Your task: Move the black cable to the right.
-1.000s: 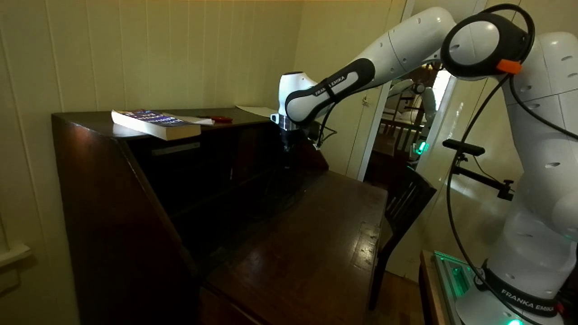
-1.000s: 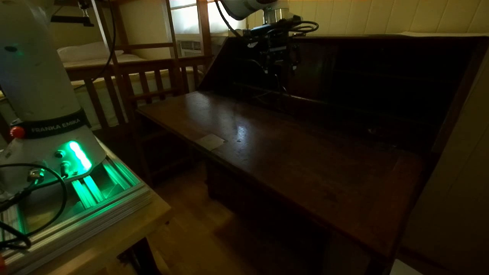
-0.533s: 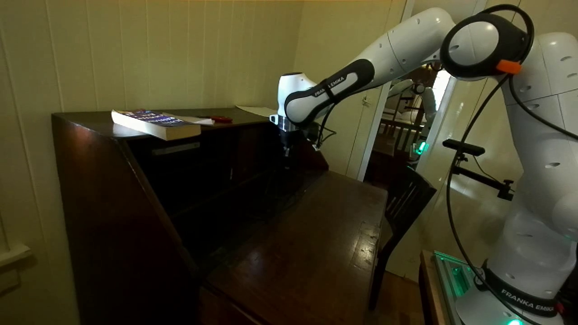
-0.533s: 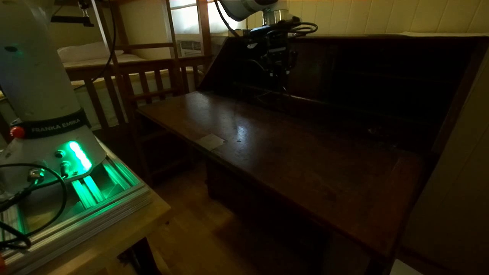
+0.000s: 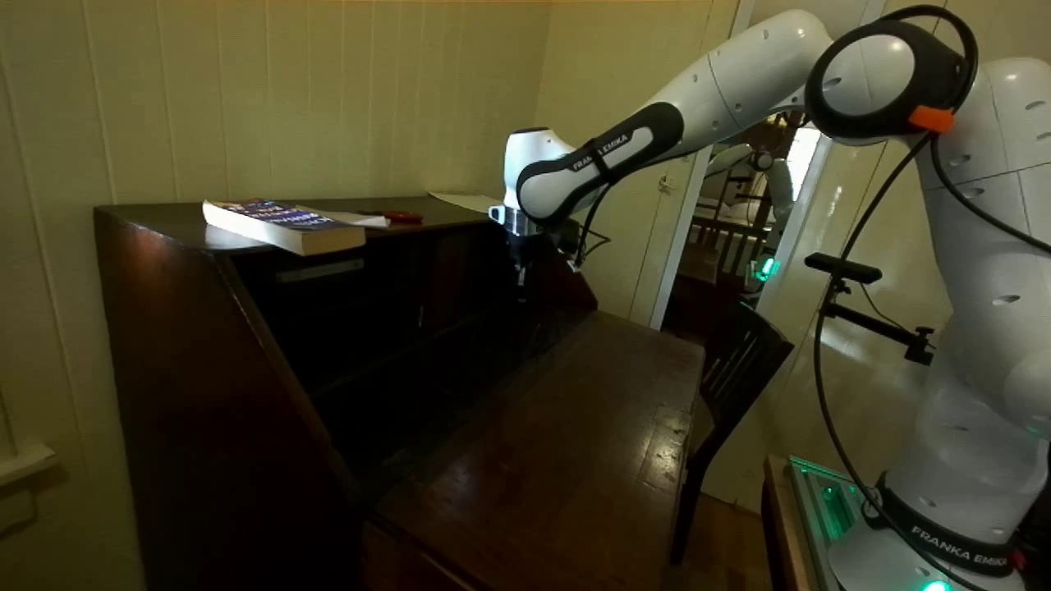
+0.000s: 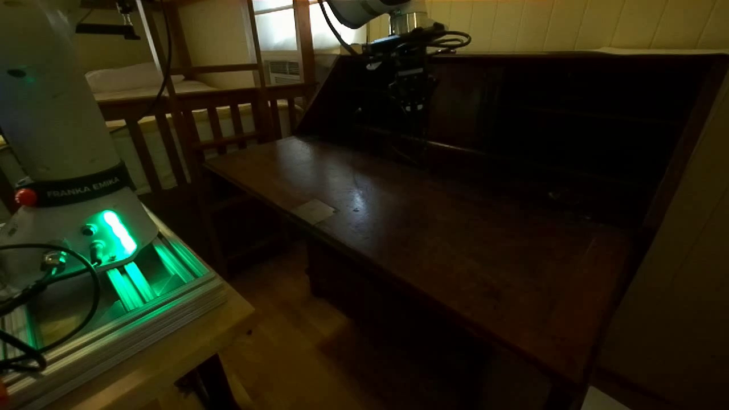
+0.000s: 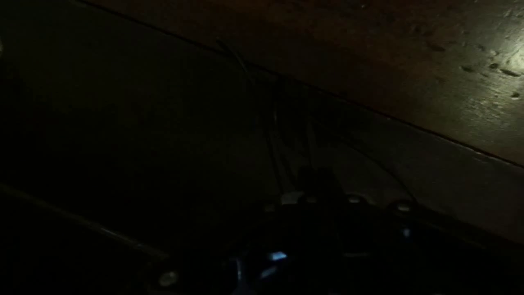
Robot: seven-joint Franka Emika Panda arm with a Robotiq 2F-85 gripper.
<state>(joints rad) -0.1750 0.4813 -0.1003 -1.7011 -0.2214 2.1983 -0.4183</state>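
In the very dark wrist view, the black cable (image 7: 390,172) lies in thin, loose strands over the dark inner part of the desk. Several strands run towards my gripper (image 7: 315,171), whose fingertips stand together among them. Too little light falls there to tell whether a strand is caught between the fingers. In an exterior view the gripper (image 6: 416,111) points down over the back of the desk, and a faint bend of the cable (image 6: 405,155) shows below it. The gripper (image 5: 521,295) is a dark shape in an exterior view; most of the cable is lost in shadow there.
The brown desk board (image 5: 566,427) spreads out in front, with dark shelves (image 6: 581,119) behind it. On the desk's top lie a thick book (image 5: 283,228), papers and a red object (image 5: 402,217). A dark chair (image 5: 743,361) stands beside the desk.
My gripper's jaws have come together. A cable arc beside the gripper in an exterior view is gone, and the strands below have shifted. The arm itself has moved only slightly.
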